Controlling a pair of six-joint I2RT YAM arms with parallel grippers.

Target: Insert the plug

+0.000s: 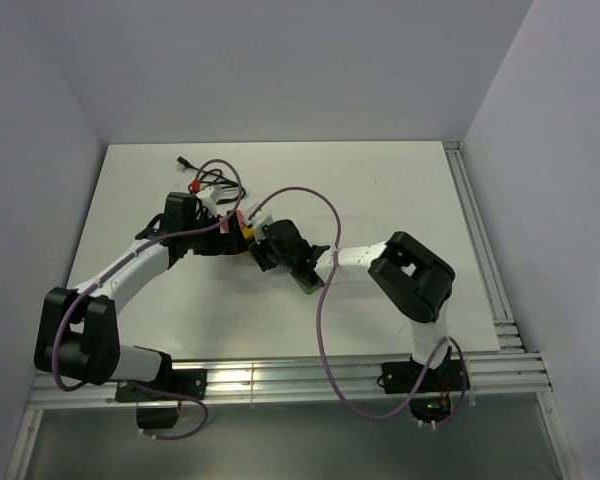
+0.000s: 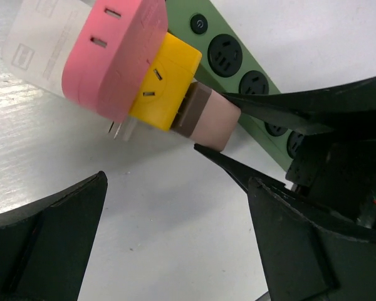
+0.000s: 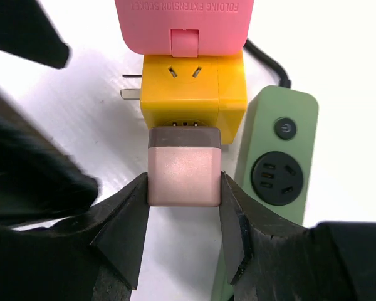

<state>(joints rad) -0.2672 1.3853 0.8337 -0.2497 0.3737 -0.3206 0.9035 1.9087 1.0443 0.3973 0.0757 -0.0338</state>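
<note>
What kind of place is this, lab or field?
Likely a lab test cell: white table boxed in by plain panels, aluminium rails at its edges, a green power strip and stacked adapters on it.

Occlusions and crops: wrist views and overhead.
The pink adapter [image 3: 185,19] runs off the top edge, ahead of the right gripper [image 3: 184,188]. The green power strip [image 3: 282,163] passes behind one of its fingers and off the bottom edge. The plug [image 3: 184,168] has its prongs buried in the yellow adapter [image 3: 194,88]; seating depth unreadable. The white block [image 2: 44,50] is cropped at the frame corner. Overhead, the small dark connector [image 1: 185,160] is too small to identify.
</note>
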